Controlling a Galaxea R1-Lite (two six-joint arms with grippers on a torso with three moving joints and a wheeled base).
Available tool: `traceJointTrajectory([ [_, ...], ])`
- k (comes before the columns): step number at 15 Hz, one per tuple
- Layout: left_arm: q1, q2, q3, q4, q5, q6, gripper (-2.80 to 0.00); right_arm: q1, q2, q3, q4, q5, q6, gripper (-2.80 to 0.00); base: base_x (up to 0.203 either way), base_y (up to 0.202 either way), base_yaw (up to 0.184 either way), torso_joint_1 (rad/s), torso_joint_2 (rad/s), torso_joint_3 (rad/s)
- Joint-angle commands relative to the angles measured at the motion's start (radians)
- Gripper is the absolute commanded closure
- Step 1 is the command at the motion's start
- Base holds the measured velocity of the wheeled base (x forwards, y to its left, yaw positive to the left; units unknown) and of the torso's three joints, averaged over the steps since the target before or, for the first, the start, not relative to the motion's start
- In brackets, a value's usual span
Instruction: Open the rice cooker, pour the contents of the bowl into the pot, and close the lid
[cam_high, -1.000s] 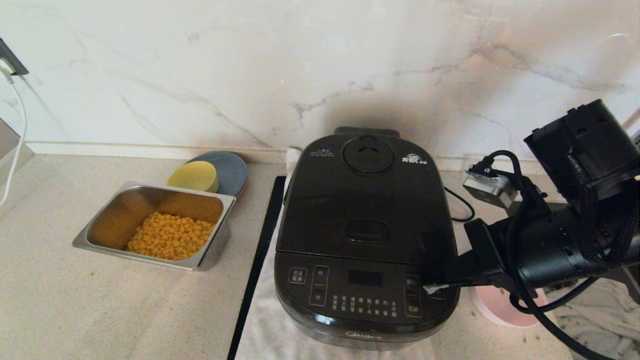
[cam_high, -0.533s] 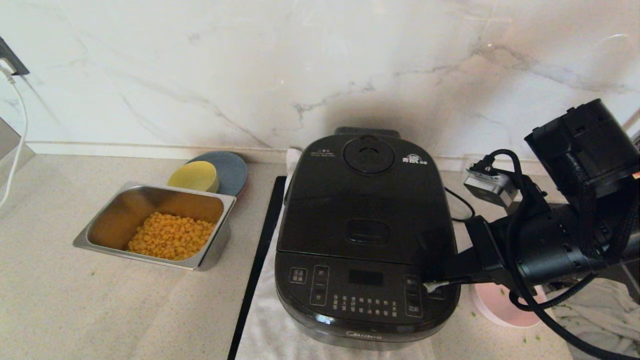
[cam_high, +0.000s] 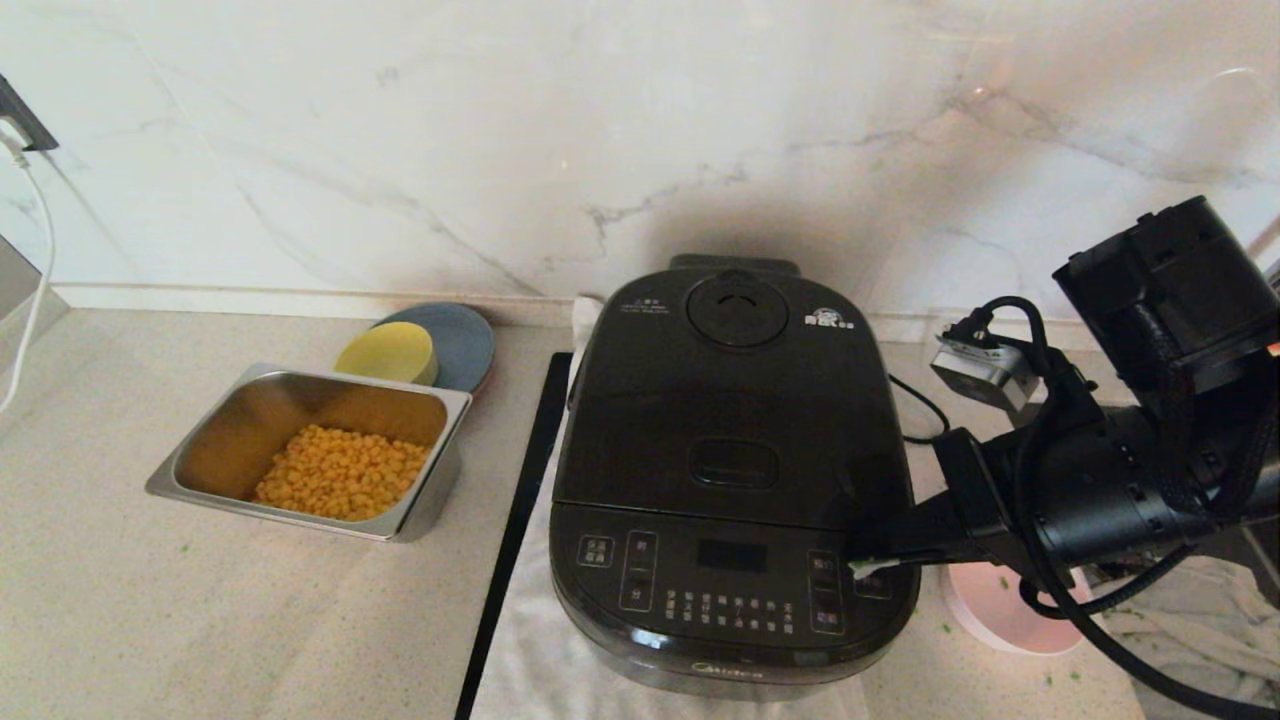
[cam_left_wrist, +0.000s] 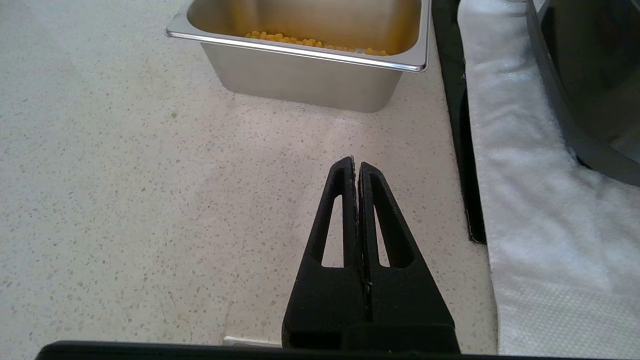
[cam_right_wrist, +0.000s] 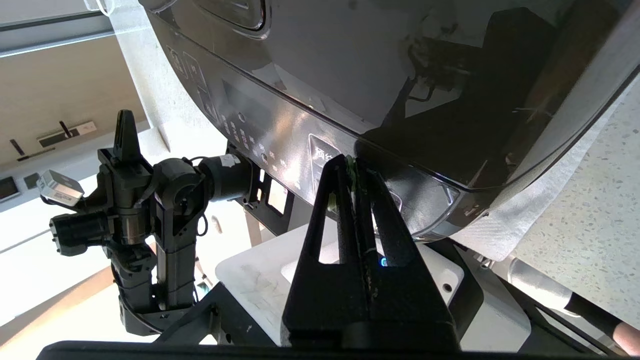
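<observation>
- The right hand (cam_high: 868, 566) reaches in from 3 o'clock, its fingers pressed together with a thin white-and-green scrap between them, sticking out at the tips. The tips sit at the right end of the button panel of the rice cooker (cam_high: 732, 470), touching it or just above; the right wrist view (cam_right_wrist: 356, 167) shows them at the seam under the lid's front edge.
- The lid (cam_high: 735, 400) is down, its round steam vent at 12 o'clock and its rectangular latch button near the middle.
- The rice cooker stands on a white cloth (cam_high: 530, 660) on the table (cam_high: 150, 610), near the marble wall.
- The bowl (cam_high: 1000, 610) sits on the table at about 4 o'clock from the cooker, just beside it and partly hidden under the right arm. Green bits lie inside it and on the table around it.
- The left hand (cam_left_wrist: 357, 172) hangs low over the table at the cooker's 8 o'clock side, fingers closed flat together and empty.
- At 9 o'clock from the cooker, well apart, stands a steel tray (cam_high: 200, 450) of corn kernels (cam_high: 340, 485); behind it lie a yellow bowl (cam_high: 388, 352) and a grey-blue plate (cam_high: 462, 340).
</observation>
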Motion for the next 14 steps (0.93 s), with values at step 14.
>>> traceJointTrajectory([
  [14, 0.0, -0.001, 0.008, 0.0, 0.0, 0.0, 0.0, -0.027, -0.26, -0.129, 0.04, -0.315, -0.022, 0.0, 0.0, 0.0, 0.0, 0.0, 0.0, 0.0],
])
